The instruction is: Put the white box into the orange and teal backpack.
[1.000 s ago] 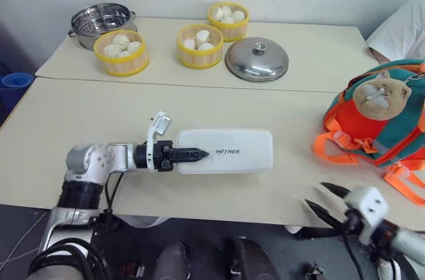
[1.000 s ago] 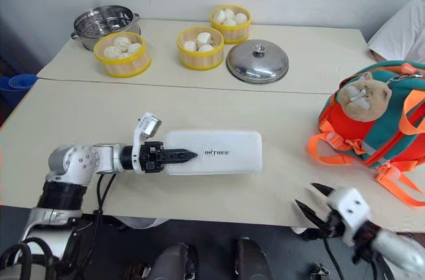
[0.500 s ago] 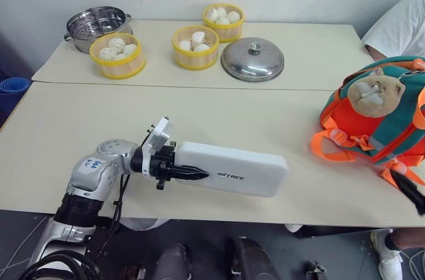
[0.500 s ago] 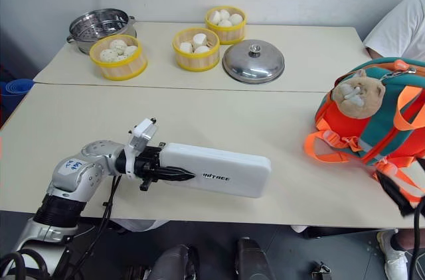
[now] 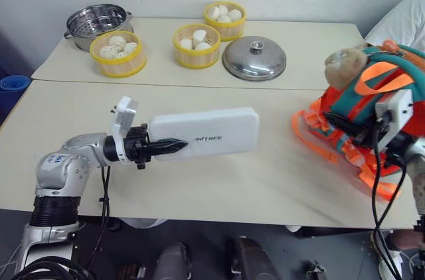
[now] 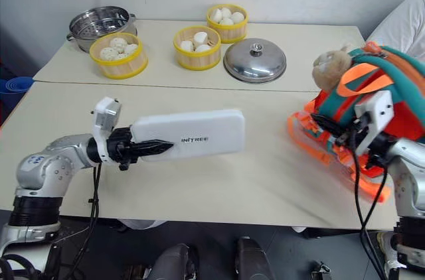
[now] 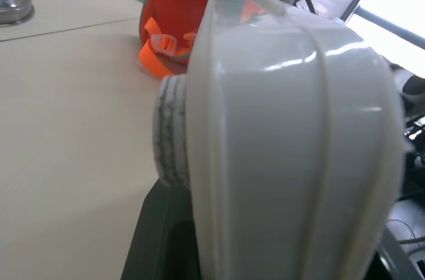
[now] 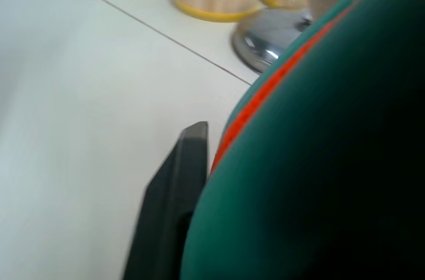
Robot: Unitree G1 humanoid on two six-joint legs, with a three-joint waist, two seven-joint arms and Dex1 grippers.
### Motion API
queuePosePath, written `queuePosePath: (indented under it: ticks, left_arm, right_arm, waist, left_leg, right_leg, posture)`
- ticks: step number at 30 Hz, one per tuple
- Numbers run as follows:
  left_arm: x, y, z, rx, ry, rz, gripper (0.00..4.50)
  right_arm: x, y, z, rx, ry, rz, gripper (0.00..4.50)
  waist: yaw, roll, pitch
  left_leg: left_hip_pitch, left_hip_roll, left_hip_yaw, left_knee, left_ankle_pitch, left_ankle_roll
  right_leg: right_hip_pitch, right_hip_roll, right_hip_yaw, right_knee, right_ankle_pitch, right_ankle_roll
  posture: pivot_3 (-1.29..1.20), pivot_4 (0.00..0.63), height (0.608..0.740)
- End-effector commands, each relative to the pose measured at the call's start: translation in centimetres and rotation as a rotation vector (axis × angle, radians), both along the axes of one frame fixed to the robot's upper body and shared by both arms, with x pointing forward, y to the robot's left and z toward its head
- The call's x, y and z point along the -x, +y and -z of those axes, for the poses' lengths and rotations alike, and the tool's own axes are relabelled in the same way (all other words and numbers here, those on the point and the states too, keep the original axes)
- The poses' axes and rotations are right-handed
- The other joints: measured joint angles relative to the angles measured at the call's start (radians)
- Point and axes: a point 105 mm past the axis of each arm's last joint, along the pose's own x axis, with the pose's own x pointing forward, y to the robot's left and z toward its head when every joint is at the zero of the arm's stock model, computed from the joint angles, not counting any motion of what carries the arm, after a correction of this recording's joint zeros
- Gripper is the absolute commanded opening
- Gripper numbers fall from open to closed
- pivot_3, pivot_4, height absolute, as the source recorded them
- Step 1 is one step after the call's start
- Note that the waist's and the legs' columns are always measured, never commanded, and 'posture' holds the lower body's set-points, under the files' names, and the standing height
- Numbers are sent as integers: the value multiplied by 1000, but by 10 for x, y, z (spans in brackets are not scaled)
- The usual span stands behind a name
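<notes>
Left gripper [image 5: 174,146] clamps white box [image 5: 206,133]; right gripper [image 6: 332,127] seemingly grips backpack [image 6: 385,97].

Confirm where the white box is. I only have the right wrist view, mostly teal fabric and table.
Observer: The white box is gripped at one end by the left gripper and held off the table, its long side roughly level.
Operator: Free end points where?
Observer: Toward the orange and teal backpack, with a stretch of bare table between them.
Operator: And the right gripper?
Observer: The right gripper is against the backpack's front, below the plush head. I can't tell whether it has a grip.
</notes>
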Motion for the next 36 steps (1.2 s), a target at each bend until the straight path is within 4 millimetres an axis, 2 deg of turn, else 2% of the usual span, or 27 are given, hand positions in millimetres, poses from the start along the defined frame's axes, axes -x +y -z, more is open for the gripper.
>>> queuePosePath:
  ticks: [1,2,4,8,11,15,19,22,25,27,29,36]
  left_arm:
    - [5,8,-13,44,-43,-31,1235]
    - [5,13,-8,31,-31,-48,1235]
    - [5,21,-2,13,-14,-77,1235]
    - [3,39,-2,29,43,-135,1235]
    - [8,55,-9,35,94,-148,1235]
    - [15,69,-22,-12,68,-129,1235]
    - [25,68,-33,-53,20,-74,1235]
    - [23,54,-43,-23,0,-56,1235]
    - [12,31,-64,68,-114,-36,1235]
    - [18,7,-75,86,-164,73,1235]
    - [23,-5,-77,72,-188,149,1235]
    - [23,-9,-82,34,-231,231,1235]
  right_arm:
    - [15,65,-15,-48,-41,-234,29]
    - [24,88,-13,-72,-21,-322,29]
    - [43,119,-10,-97,19,-460,29]
    - [78,141,-12,-161,120,-628,29]
    - [111,128,-10,-160,310,-695,29]
    - [132,99,-4,-99,517,-650,29]
    - [129,70,-2,-50,568,-528,29]
    - [124,52,-1,-78,608,-464,29]
    - [132,40,18,-23,699,-451,29]
    - [128,40,19,-28,678,-444,29]
    - [123,41,18,-35,651,-445,29]
    - [109,52,16,-23,564,-443,29]
  waist:
    - [-4,0,0]
    - [-7,0,0]
    - [-13,0,0]
    - [-13,-1,1]
    - [-10,-3,1]
    - [5,-3,1]
    - [8,-3,1]
    - [9,-3,1]
    - [26,-4,2]
    - [31,-4,2]
    - [30,-4,2]
    - [11,-5,2]
  left_leg:
    - [0,0,0,0,0,0]
    - [0,0,0,0,0,0]
    - [0,1,-1,-1,0,-1]
    - [-1,1,-2,-1,0,-1]
    - [-2,0,-3,-1,-2,3]
    - [-3,-1,-6,-1,-6,8]
    - [-4,-1,-7,-1,-7,8]
    - [-4,-1,-8,-1,-7,8]
    - [-5,-2,-9,-1,-6,9]
    - [-6,-2,-9,-1,-6,9]
    - [-7,-2,-9,1,-6,9]
    - [-6,-1,-8,0,-5,7]
  right_leg:
    - [0,0,0,0,0,0]
    - [0,0,0,1,0,0]
    - [-1,0,0,2,0,0]
    - [-2,-1,-2,2,0,0]
    - [-2,-3,-3,1,0,0]
    - [-1,-5,-5,-3,-1,-1]
    - [0,-6,-6,-5,-1,-2]
    - [0,-6,-7,-5,-1,-2]
    - [1,-7,-8,-6,-1,-2]
    - [1,-6,-8,-6,-1,-2]
    - [1,-5,-8,-6,0,-1]
    - [1,-2,-7,-5,0,0]
  posture:
    - [0,150,740]
    - [0,150,740]
    - [0,150,740]
    - [0,150,740]
    - [0,150,740]
    - [0,150,740]
    - [0,150,740]
    - [0,150,740]
    - [0,150,740]
    - [0,150,740]
    - [0,150,740]
    - [0,150,740]
